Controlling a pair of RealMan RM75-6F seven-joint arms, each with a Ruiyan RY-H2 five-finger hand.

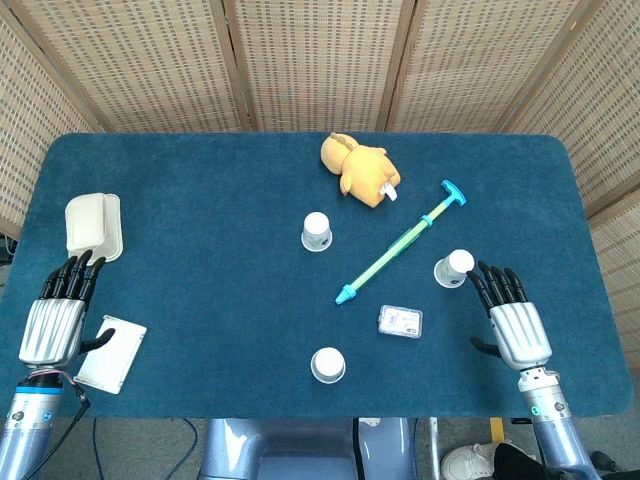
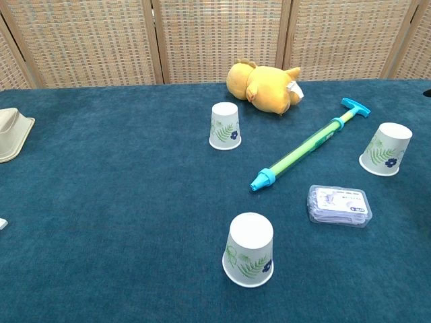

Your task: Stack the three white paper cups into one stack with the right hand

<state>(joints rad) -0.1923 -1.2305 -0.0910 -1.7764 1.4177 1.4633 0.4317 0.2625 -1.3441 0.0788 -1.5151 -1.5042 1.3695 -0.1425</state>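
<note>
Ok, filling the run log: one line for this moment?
cups unstacked | right hand open, beside right cup | left hand idle
</note>
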